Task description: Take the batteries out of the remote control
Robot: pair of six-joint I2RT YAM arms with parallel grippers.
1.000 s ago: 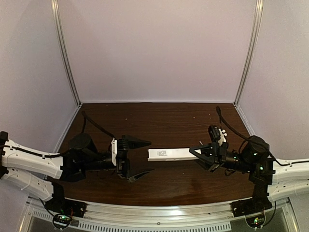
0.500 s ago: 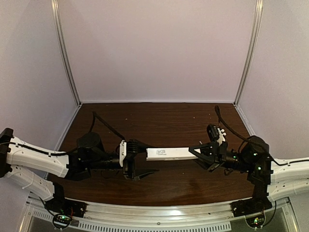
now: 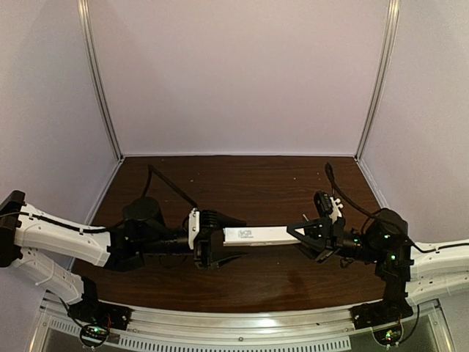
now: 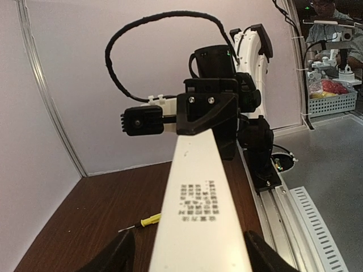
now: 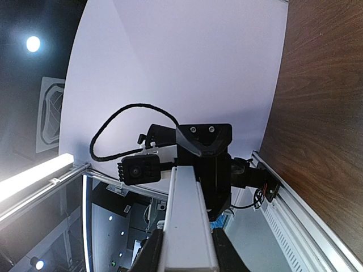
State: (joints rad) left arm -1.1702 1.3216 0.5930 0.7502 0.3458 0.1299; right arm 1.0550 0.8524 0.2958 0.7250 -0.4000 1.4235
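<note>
The remote control [image 3: 260,235] is a slim white bar held level above the dark wooden table [image 3: 256,183]. My right gripper [image 3: 297,233] is shut on its right end; in the right wrist view the bar [image 5: 187,221] runs out from between my fingers [image 5: 151,255]. My left gripper [image 3: 227,238] is open, one jaw on each side of the remote's left end. In the left wrist view the printed face of the remote [image 4: 198,215] fills the gap between my fingertips [image 4: 116,258]. No batteries are in view.
A yellow-handled screwdriver [image 4: 148,220] lies on the table below the remote, left of it in the left wrist view. White booth walls close the table at the back and sides. A metal rail [image 3: 242,323] runs along the near edge.
My left arm has moved right, and its open jaws now straddle the remote's left end. The right gripper and the remote have stayed in place.
</note>
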